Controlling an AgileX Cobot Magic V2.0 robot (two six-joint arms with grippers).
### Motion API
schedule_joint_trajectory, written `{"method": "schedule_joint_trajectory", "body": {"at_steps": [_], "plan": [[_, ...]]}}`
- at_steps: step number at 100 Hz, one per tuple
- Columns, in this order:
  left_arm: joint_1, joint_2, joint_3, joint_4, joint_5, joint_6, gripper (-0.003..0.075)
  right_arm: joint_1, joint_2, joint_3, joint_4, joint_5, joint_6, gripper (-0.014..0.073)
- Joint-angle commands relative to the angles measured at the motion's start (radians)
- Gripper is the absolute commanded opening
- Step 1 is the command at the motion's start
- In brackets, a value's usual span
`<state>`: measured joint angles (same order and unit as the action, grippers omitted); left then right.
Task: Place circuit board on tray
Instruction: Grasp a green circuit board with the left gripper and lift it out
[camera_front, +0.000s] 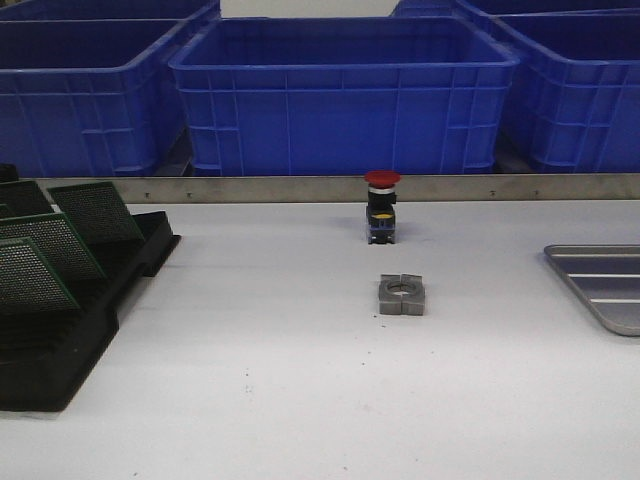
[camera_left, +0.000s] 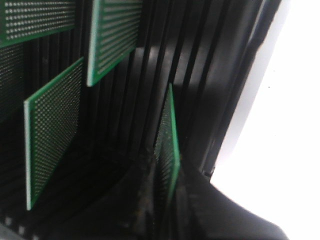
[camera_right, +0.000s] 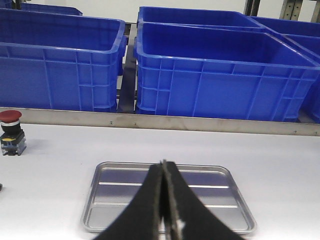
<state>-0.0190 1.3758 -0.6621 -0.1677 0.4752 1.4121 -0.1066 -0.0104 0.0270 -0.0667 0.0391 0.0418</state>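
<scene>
A thin green circuit board (camera_left: 171, 140) stands on edge in the black slotted rack (camera_left: 210, 75), and my left gripper (camera_left: 167, 165) is shut on its lower part, one dark finger (camera_left: 142, 200) on each side. More green boards (camera_left: 52, 135) lean in the rack beside it. In the front view the rack (camera_front: 90, 330) sits at the far left with boards (camera_front: 50, 248) in it, and neither arm shows there. The grey metal tray (camera_front: 600, 275) lies at the right edge. My right gripper (camera_right: 163, 164) is shut on nothing, held level short of the tray (camera_right: 120, 200).
A red-capped push button (camera_front: 381, 205) stands mid-table, with a small grey metal block (camera_front: 401, 295) in front of it. Big blue bins (camera_front: 345, 95) line the back behind a metal rail (camera_front: 300, 188). White tabletop lies between rack and tray.
</scene>
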Motion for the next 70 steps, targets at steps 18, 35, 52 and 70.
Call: {"method": "schedule_joint_trajectory", "body": {"at_steps": [18, 35, 52, 70], "plan": [[0.0, -0.159, -0.087, -0.071, 0.138, -0.02, -0.0017, -0.002, -0.02, 0.002, -0.012, -0.081, -0.004, -0.006], [-0.013, -0.25, -0.105, -0.211, 0.262, -0.02, -0.0017, -0.002, -0.02, 0.002, -0.012, -0.081, -0.004, -0.006], [-0.097, -0.279, -0.105, -0.366, 0.401, -0.02, -0.0017, -0.002, -0.02, 0.002, -0.012, -0.081, -0.004, -0.006], [-0.227, -0.279, -0.105, -0.627, 0.406, -0.018, -0.0017, -0.002, -0.02, 0.002, -0.012, -0.081, -0.004, -0.006]]}}
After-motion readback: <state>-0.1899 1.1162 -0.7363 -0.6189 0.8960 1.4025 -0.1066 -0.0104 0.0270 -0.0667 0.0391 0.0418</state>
